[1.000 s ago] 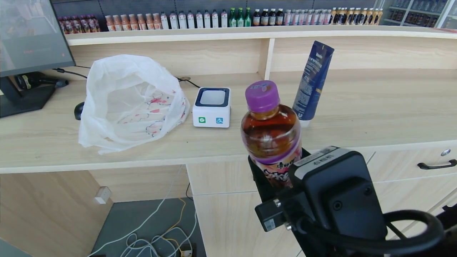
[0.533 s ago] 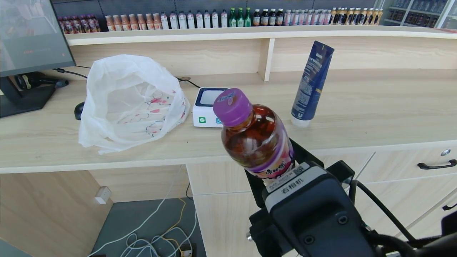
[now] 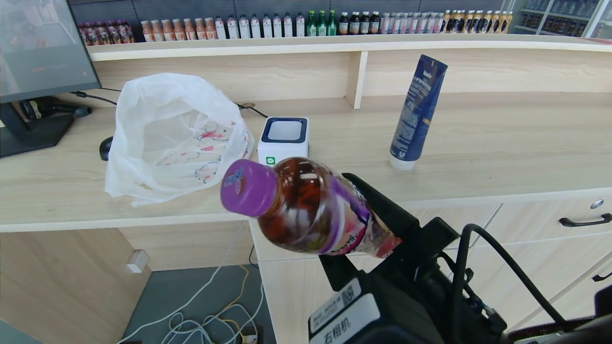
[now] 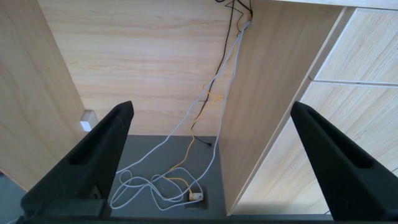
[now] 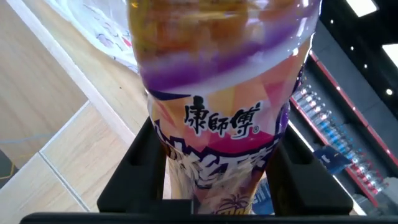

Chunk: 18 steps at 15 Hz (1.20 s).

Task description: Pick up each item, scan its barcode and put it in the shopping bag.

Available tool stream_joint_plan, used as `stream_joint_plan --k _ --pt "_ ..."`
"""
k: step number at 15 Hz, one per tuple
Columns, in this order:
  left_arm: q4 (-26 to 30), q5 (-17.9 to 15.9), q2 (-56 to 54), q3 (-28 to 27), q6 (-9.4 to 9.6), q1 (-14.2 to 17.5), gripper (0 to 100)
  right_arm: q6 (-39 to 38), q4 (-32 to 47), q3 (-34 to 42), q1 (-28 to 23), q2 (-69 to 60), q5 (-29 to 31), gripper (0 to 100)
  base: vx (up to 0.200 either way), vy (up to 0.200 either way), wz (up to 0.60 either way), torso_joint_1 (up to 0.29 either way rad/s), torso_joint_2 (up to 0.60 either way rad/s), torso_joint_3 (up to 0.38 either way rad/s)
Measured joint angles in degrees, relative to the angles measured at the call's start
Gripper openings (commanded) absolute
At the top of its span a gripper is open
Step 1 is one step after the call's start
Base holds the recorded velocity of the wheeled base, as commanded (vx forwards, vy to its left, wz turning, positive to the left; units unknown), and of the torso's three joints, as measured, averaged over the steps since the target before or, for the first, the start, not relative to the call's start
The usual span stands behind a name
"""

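Observation:
My right gripper (image 3: 370, 227) is shut on a drink bottle (image 3: 306, 210) with brown liquid and a purple cap (image 3: 247, 188), held tilted nearly flat in front of the counter edge, cap towards the left. The right wrist view has the bottle's label (image 5: 224, 124) between the black fingers (image 5: 134, 168). The white scanner box (image 3: 283, 137) sits on the counter just behind the bottle. A white shopping bag (image 3: 174, 136) stands open to its left. A dark blue tube (image 3: 417, 113) stands upright on the counter to the right. My left gripper (image 4: 211, 162) hangs open below the counter, nothing between its fingers.
A monitor (image 3: 40, 52) on a stand and a black mouse (image 3: 105, 148) are at the counter's left end. A raised shelf (image 3: 334, 45) with a row of bottles runs along the back. Cables (image 4: 180, 180) lie on the floor under the counter. Drawers with a black handle (image 3: 584, 221) are at the right.
The right gripper has rotated, tipping the bottle from upright to nearly flat, with its cap swinging left and down. The bag, scanner and tube have not moved.

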<state>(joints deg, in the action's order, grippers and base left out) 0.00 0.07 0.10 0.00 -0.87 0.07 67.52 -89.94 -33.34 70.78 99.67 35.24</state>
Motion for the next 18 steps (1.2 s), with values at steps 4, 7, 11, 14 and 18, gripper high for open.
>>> stream_joint_plan --k 4,7,11,14,18 --pt "0.0 0.0 0.0 0.0 0.0 -0.02 100 3.78 0.02 0.29 -0.06 0.79 -3.33 0 0.0 0.0 0.0 0.0 0.0 0.0" --pt "0.0 0.0 0.0 0.0 0.0 -0.02 100 8.35 -0.02 0.73 -0.09 2.1 -7.83 0 0.0 0.0 0.0 0.0 0.0 0.0" --pt "0.0 0.0 0.0 0.0 0.0 -0.07 100 11.0 0.04 1.54 -0.09 3.55 -10.45 0 0.0 0.0 0.0 0.0 0.0 0.0" --pt "0.0 0.0 0.0 0.0 0.0 -0.02 100 13.8 0.06 1.54 -0.17 3.89 -10.95 0 0.0 0.0 0.0 0.0 0.0 0.0" --pt "0.0 0.0 0.0 0.0 0.0 -0.02 100 17.14 0.0 0.49 0.39 3.5 -14.53 0 0.0 0.0 0.0 0.0 0.0 0.0"
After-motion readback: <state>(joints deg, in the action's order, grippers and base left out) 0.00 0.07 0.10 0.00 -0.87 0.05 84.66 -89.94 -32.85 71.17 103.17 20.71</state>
